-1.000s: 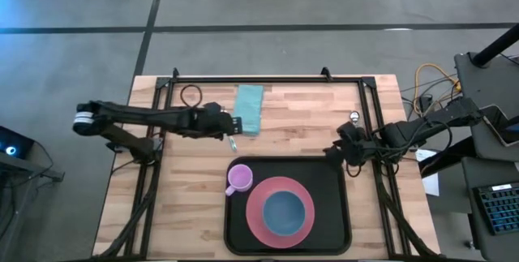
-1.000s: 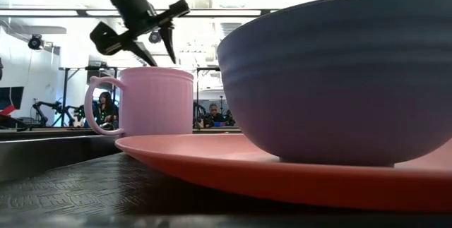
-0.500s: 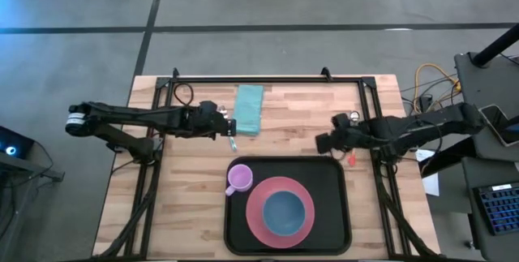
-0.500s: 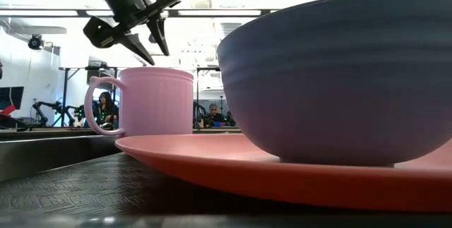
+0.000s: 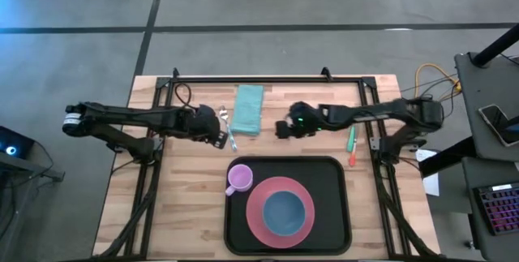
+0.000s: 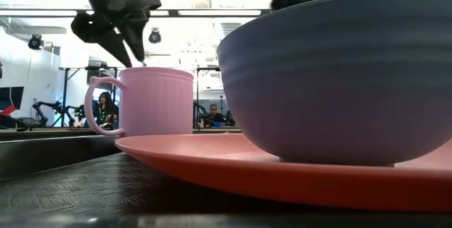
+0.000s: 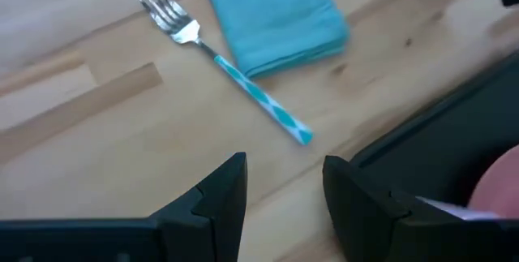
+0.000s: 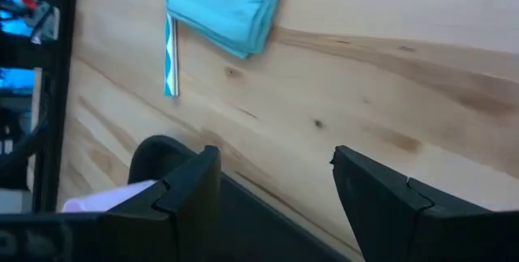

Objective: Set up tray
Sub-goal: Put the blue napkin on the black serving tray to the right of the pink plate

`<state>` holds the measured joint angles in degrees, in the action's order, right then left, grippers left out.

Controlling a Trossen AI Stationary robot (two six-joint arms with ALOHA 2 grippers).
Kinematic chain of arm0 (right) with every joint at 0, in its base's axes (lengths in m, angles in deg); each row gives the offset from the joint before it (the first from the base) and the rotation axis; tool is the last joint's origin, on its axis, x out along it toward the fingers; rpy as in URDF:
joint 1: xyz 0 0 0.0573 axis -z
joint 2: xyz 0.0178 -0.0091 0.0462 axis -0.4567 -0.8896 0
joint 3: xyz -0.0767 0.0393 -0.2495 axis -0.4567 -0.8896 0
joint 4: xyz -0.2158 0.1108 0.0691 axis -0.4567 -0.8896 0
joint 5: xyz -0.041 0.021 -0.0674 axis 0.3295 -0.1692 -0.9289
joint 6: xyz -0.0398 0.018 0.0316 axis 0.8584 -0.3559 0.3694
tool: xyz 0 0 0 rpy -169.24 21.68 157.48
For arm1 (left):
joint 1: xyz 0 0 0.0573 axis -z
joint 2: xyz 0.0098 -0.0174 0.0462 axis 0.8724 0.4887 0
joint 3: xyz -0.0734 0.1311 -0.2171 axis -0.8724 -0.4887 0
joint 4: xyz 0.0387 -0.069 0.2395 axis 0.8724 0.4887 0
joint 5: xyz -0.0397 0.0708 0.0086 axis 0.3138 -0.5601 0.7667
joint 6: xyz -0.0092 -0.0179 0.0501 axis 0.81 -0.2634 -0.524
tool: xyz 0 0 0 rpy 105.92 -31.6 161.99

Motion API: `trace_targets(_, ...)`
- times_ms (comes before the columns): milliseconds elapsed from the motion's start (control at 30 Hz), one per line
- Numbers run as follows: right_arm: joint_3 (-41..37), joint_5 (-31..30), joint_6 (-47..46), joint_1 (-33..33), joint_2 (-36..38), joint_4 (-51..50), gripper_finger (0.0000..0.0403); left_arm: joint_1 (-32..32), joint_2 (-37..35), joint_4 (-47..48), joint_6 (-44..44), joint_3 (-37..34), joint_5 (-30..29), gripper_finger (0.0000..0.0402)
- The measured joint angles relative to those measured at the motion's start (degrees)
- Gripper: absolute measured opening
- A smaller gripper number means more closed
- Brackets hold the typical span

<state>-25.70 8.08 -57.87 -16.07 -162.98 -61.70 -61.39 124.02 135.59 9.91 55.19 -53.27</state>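
The black tray lies at the table's near middle and carries a pink plate with a blue bowl and a pink mug. A folded teal napkin lies beyond the tray. Next to it lies a fork with a teal patterned handle, flat on the wood. My left gripper hovers open just left of the fork. My right gripper hovers open right of the napkin.
A green-handled thing and a red one lie near the table's right rail. A black metal frame runs along the far edge and both sides. Bare wood shows left of the tray.
My right arm has swung from the table's right edge toward the left and now reaches over the middle, close to the napkin. My left gripper has drawn back a little toward the left edge, and the fork now shows in full on the wood.
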Motion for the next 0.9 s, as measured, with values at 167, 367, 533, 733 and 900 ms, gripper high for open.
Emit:
trace_targets(167, 11.40, 0.60, 3.44, 0.80, -10.67, -0.95, 0.0224, -0.02, 0.02, 0.61, -5.58, -0.79, -0.03, 0.0143)
trace_targets(367, 22.22, 3.74, 4.59, 5.89, -21.19, -7.92, 0.0224, -0.02, -1.17, 4.42, -7.11, -2.54, -0.02, 0.0143)
trace_targets(533, 26.36, 6.59, 3.99, 9.43, -25.80, -8.03, 0.0224, -0.02, -5.59, 4.57, -6.34, -5.69, -0.03, 0.0143)
trace_targets(733, 31.92, 6.55, 3.71, 10.85, -29.15, -13.18, 0.0224, -0.02, -12.45, 2.52, -3.51, -10.81, -0.38, 0.0143)
trace_targets(900, 34.56, 7.87, 0.70, 10.23, -32.51, -15.77, 0.0224, -0.02, -17.74, 0.42, -2.13, -14.77, -0.44, 0.0143)
